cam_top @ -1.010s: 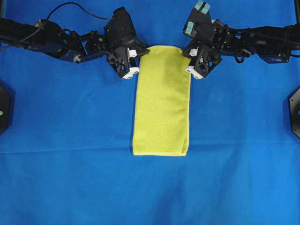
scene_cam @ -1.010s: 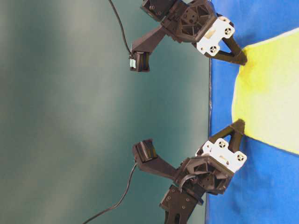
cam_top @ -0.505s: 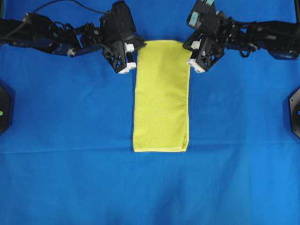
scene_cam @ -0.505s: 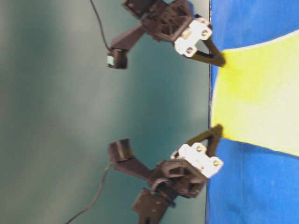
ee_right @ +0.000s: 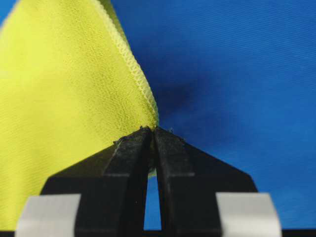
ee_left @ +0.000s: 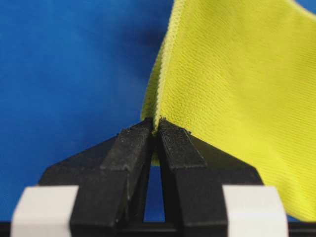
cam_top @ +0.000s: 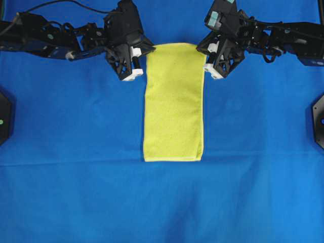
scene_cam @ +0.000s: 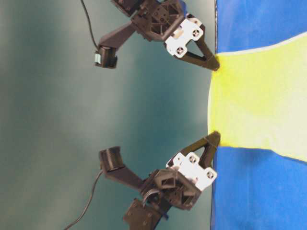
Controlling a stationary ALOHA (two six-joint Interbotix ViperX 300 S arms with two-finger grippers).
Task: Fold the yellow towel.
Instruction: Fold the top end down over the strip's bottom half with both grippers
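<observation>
Both grippers' fingers are pinched together on the towel (cam_top: 173, 101): the left gripper (ee_left: 156, 129) clamps its far left corner, the right gripper (ee_right: 150, 132) its far right corner. That far end is lifted off the blue cloth (cam_top: 76, 152), stretched between the two grippers, seen in the table-level view. From there the towel runs as a long narrow strip down the middle, its near end lying flat.

Both arms are black, built from open lattice-like plastic frames, with thin black cables looping off them. Each gripper, left (cam_top: 148, 50) and right (cam_top: 203, 52), has tapered black fingers (ee_left: 133, 148) on white blocks with visible screws.
</observation>
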